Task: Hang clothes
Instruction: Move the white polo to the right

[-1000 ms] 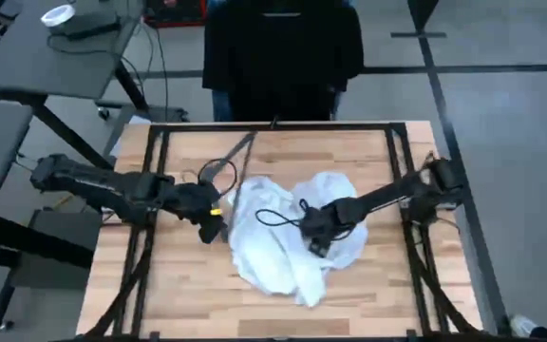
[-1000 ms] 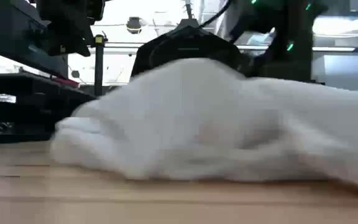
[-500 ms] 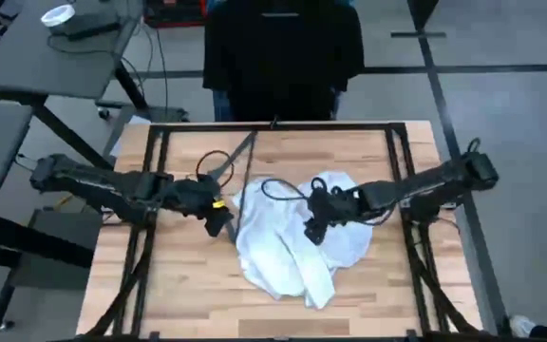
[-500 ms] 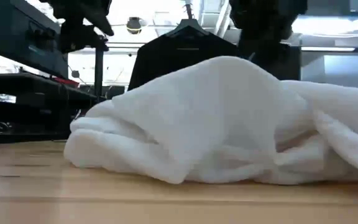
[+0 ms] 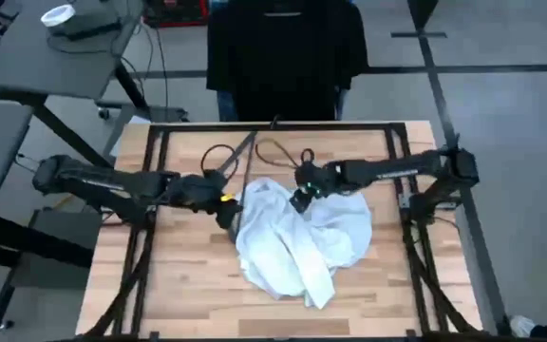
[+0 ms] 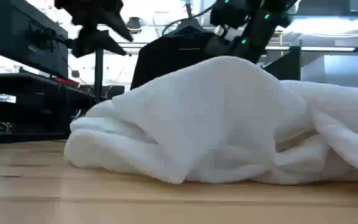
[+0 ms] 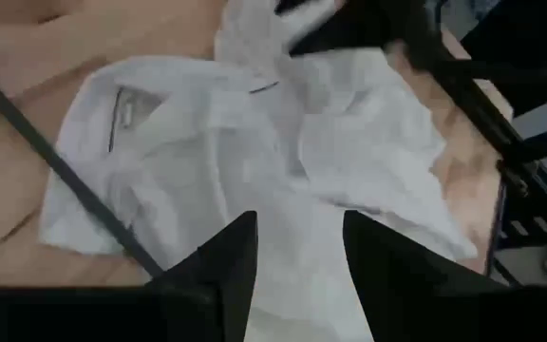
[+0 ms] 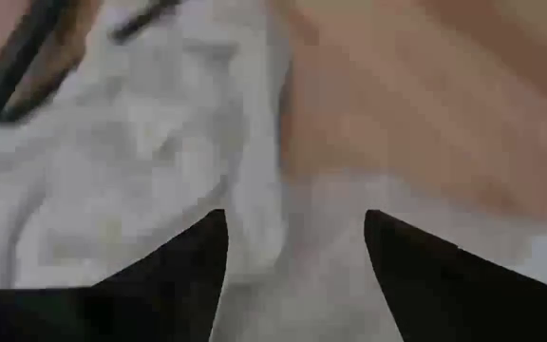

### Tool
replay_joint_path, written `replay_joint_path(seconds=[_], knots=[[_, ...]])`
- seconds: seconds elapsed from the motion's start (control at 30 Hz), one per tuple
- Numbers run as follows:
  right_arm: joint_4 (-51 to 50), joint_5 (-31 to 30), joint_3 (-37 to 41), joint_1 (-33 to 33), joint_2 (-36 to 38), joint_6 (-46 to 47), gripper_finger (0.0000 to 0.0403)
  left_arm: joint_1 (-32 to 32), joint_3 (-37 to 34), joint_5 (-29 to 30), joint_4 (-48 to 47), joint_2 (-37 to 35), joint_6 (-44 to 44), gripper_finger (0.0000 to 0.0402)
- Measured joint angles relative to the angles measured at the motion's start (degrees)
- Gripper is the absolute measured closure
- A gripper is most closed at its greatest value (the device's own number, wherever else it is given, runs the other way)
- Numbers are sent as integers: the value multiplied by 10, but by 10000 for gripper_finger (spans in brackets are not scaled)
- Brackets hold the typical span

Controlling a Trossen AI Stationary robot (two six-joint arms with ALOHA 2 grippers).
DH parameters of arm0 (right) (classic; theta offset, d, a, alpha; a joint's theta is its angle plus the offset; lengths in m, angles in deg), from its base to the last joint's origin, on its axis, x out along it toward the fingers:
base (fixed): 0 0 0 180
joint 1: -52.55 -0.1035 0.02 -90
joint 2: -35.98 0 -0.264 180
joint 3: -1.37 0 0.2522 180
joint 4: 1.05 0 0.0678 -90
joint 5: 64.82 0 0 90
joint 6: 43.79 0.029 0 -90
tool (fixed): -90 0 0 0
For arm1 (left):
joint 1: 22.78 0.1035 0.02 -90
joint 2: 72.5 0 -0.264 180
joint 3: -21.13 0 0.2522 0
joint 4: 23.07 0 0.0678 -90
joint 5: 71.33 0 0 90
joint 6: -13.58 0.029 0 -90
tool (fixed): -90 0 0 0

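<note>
A white top (image 5: 297,237) lies crumpled on the middle of the wooden table, resting on its folds (image 6: 216,124). My left gripper (image 5: 226,211) hangs open above its left edge, with white cloth (image 7: 283,142) showing under the gap (image 7: 297,261). My right gripper (image 5: 300,198) stands open above the garment's far edge (image 8: 131,142), fingers slanting down (image 8: 292,256). A black top (image 5: 283,47) hangs beyond the table's far edge. A thin dark hanger bar (image 5: 240,171) lies slanting by the white top's left side (image 7: 65,180).
Black frame rails (image 5: 150,190) run along the table's left, right (image 5: 402,171) and far sides. Dark cable loops (image 5: 218,160) curl near both wrists. Bare wood (image 5: 188,285) shows on the near left. A grey desk (image 5: 55,47) stands off the far left.
My right gripper has swung from over the white top's middle toward the table's far edge, rising a little and tipping, still open. The white top bunched and shifted slightly rightward early on, then lay still. My left gripper has edged right toward the garment.
</note>
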Motion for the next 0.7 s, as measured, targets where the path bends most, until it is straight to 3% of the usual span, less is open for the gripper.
replay_joint_path(seconds=[0.13,0.53,0.63,0.7], knots=[[37,91,0,33,-37,-14,168,-2,0,-5,8,24,-2,263],[62,201,0,63,-102,-31,172,-12,0,-24,18,42,0,263],[99,239,0,64,-101,-44,201,-12,0,-24,18,42,0,263],[110,247,0,64,-100,-44,243,-11,0,-24,18,42,1,263]])
